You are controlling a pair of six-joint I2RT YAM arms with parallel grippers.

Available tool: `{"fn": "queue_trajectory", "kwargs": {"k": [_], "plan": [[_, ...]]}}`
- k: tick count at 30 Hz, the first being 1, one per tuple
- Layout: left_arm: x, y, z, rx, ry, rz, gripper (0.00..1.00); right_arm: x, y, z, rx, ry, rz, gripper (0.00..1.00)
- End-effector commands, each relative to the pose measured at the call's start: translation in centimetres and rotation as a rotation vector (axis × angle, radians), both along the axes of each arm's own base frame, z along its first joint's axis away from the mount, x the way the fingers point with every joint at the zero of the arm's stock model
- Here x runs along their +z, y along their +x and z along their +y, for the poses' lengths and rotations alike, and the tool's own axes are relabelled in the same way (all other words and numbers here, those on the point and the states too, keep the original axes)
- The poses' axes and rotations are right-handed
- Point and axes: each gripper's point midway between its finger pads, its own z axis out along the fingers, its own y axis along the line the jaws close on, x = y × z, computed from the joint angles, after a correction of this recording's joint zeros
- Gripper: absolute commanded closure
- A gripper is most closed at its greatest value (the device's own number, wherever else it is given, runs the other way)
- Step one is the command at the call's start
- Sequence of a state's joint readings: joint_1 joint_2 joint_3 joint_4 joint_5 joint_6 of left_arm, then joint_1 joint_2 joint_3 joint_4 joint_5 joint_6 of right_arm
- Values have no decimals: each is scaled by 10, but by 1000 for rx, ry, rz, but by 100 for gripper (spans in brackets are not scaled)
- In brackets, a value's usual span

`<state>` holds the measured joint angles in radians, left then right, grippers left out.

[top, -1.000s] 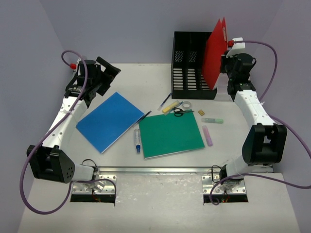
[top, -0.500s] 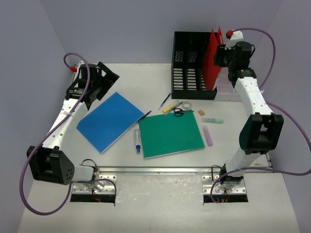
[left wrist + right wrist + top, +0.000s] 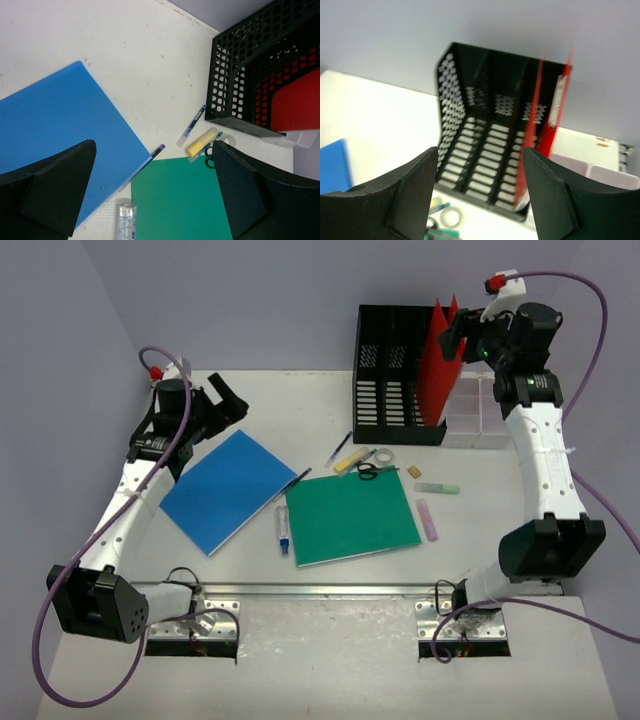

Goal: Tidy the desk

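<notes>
Right pincer (image 3: 452, 338): upper right of the overhead view, raised beside the top of the red folder; both fingers stand well apart and grip nothing.
Left pincer (image 3: 222, 402): upper left of the overhead view, above the far corner of the blue folder; spread as wide as it goes, with nothing held.
Desk (image 3: 290, 410): white tabletop filling the middle of the overhead view, with a metal rail (image 3: 320, 590) along its lower edge.
Black mesh file holder (image 3: 388, 390): upper centre-right, at the far edge of the desk, slots facing the arms.
Red folder (image 3: 437, 365): upright in the rightmost slot of the file holder, its top rising above the holder's rim.
Clear compartment box (image 3: 482, 412): just right of the file holder.
Blue folder (image 3: 228, 490): flat, left of centre, turned at an angle.
Green folder (image 3: 350, 517): flat at centre, just right of the blue folder and touching it.
Dark pen (image 3: 295, 480): lies slanted between the two flat folders.
Clear tube (image 3: 283, 530): just left of the green folder.
Scissors (image 3: 372, 470): at the green folder's far edge, beside a tape roll (image 3: 383, 456) and a yellow stick (image 3: 348, 462).
Blue pen (image 3: 340, 448): just left of the yellow stick.
Green marker (image 3: 437, 487) and purple marker (image 3: 427, 520): right of the green folder.
</notes>
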<state>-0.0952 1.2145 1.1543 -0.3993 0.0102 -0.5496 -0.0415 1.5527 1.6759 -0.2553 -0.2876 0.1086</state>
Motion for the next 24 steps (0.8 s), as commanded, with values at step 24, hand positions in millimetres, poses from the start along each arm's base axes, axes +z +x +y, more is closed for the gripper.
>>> {"fn": "queue_trajectory", "kwargs": {"k": [24], "plan": [[-197, -108, -2, -843, 860, 315, 33, -197, -134, 115, 339, 66, 498, 44]]}}
